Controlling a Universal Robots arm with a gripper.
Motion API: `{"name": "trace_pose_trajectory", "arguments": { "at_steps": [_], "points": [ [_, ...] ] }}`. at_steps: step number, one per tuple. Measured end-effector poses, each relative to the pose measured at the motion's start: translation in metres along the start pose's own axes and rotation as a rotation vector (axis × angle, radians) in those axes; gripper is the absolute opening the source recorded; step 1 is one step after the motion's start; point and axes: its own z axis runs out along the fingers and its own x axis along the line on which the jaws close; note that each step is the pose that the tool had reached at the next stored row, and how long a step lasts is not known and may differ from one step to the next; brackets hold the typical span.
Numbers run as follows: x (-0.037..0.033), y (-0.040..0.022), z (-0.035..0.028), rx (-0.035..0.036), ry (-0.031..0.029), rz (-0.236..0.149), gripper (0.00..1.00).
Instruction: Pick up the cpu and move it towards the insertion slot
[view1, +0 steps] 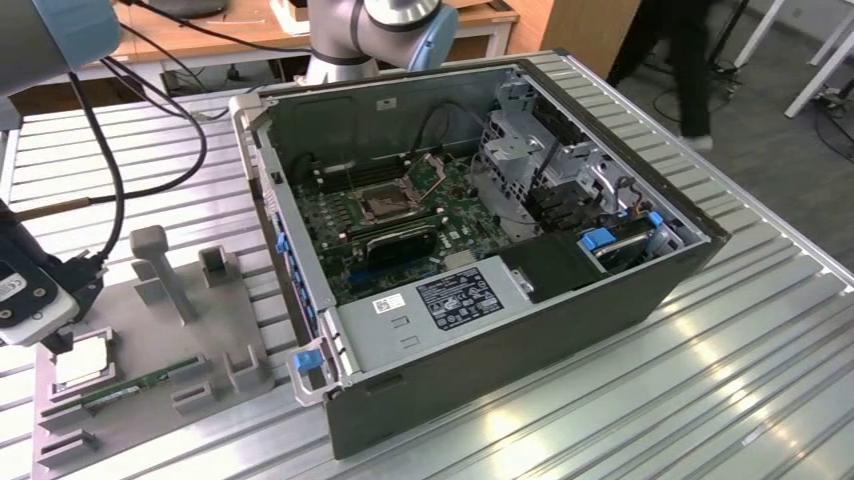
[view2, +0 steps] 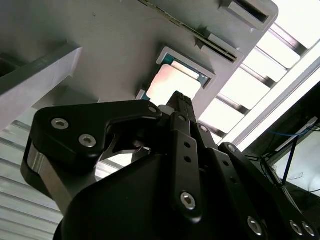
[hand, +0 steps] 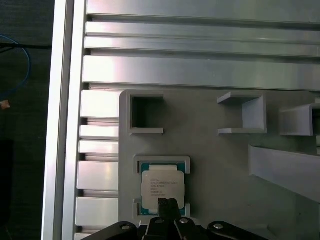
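**Ana:** Hand (hand: 169, 205) first: where is it, and what are its fingers doing?

**Ben:** It hangs over the chip (hand: 161, 186). In the first wrist view its black tips sit above one edge of the chip, pressed together with nothing between them. I cannot tell whether they touch the metal top.

**Ana:** And the chip itself?

**Ben:** It lies flat in a framed pocket of the grey holder plate (view1: 234, 310), by the desk's (view1: 747, 330) edge on the exterior view's left. It is not yet lifted.

**Ana:** How should the pick go?

**Ben:** As I judge it, the fingers need to spread enough to take the chip by two opposite sides. They should be centred and square to the frame, since the pocket's walls leave little room. A gentle grip and a straight, level lift should keep so thin a piece from catching or tipping.

**Ana:** What else does the plate hold?

**Ben:** A memory stick (view1: 134, 384) lies in a long slot near the chip. The square pocket (hand: 146, 112) beside the chip's own is empty.

**Ana:** And the socket (view1: 386, 203)?

**Ben:** It is inside the open computer case (view1: 561, 330) in the middle of the desk, well apart from the plate. It sits on the green circuit board (view1: 334, 225), a dark square in a metal frame. I cannot make out whether anything sits in it.
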Motion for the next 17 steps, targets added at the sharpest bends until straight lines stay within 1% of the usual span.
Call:
{"name": "trace_pose_trajectory", "arguments": {
  "at_steps": [3, 17],
  "points": [
    [-0.0001, 0.0, 0.0016, -0.0002, -0.0002, 0.0, 0.11],
    [-0.0001, -0.0001, 0.002, 0.0, -0.0001, 0.0, 0.11]
  ]
}}
